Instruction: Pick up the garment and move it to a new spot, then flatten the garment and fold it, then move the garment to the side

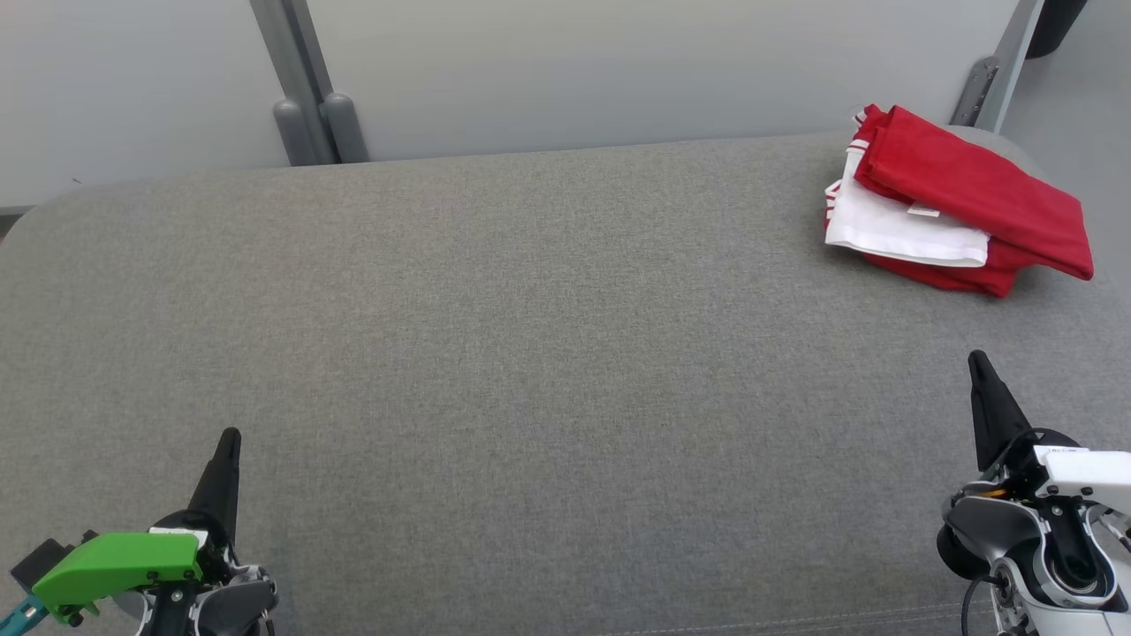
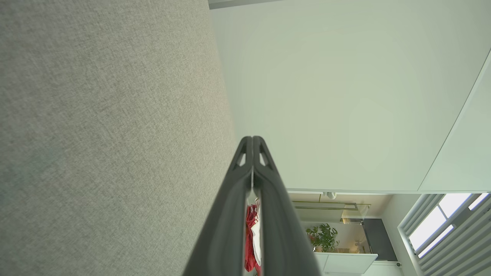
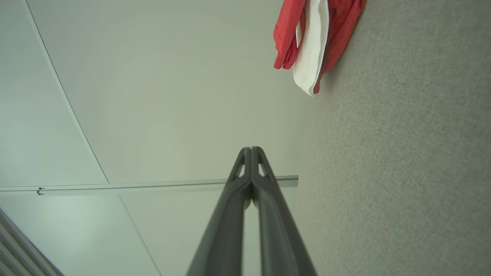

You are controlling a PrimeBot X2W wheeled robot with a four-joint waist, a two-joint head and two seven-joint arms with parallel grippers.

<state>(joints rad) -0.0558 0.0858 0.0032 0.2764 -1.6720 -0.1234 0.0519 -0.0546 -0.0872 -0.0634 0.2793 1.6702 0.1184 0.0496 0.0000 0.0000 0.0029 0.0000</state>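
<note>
The left gripper [image 1: 231,437] sat low over the grey fabric surface [image 1: 530,353]; its two dark fingers [image 2: 238,180] were pressed together, tips touching, with nothing pinched between them; a green cover [image 1: 119,558] sat on the wrist behind those jaws. The right gripper [image 1: 978,358] was closed in the same way, tips meeting on nothing; a white housing [image 1: 1082,468] lay just behind its jaws.

The garment [image 1: 959,203], red with a white part, lay folded in a flat stack on the fabric surface; it was well ahead of the right jaws and roughly in line with them, touching neither gripper; from the left jaws it was far off, ahead and across to their right. In the left wrist view a sliver of its red and white showed through the narrow slit lower down between the fingers, far beyond the tips and not in their grasp. The white layer lay between red layers; a small white label showed at the edge of the upper red one; striped trim ran along the side nearer the left jaws.

Past the far edge of the surface, beyond both pairs of jaws, stood a pale wall panel [image 1: 618,71]; two grey posts [image 1: 318,128] rose ahead of the left jaws, slightly to their right; a potted plant [image 2: 324,237] showed far off beside the left fingers.
</note>
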